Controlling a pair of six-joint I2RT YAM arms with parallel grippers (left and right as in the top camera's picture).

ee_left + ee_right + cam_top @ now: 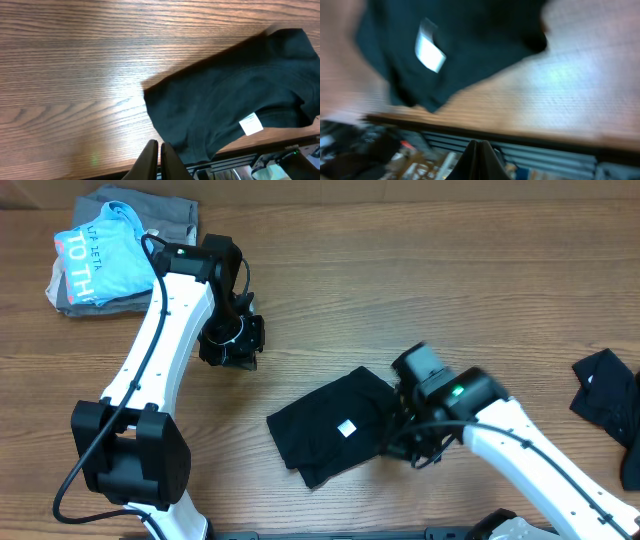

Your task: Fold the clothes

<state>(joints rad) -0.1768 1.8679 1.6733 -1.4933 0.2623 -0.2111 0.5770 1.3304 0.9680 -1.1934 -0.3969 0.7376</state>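
Note:
A black T-shirt [330,425] lies folded into a rough rectangle near the table's front middle, its small white neck label [347,428] facing up. It also shows in the left wrist view [235,100] and, blurred, in the right wrist view [460,45]. My right gripper [405,442] hovers at the shirt's right edge, shut and empty [477,145]. My left gripper [232,352] is up and to the left of the shirt, apart from it, shut and empty [160,146]. Another black garment [610,395] lies crumpled at the right edge.
A light blue shirt with lettering [100,255] lies on a grey folded garment [160,210] at the back left corner. The table's front edge runs just below the folded shirt [240,150].

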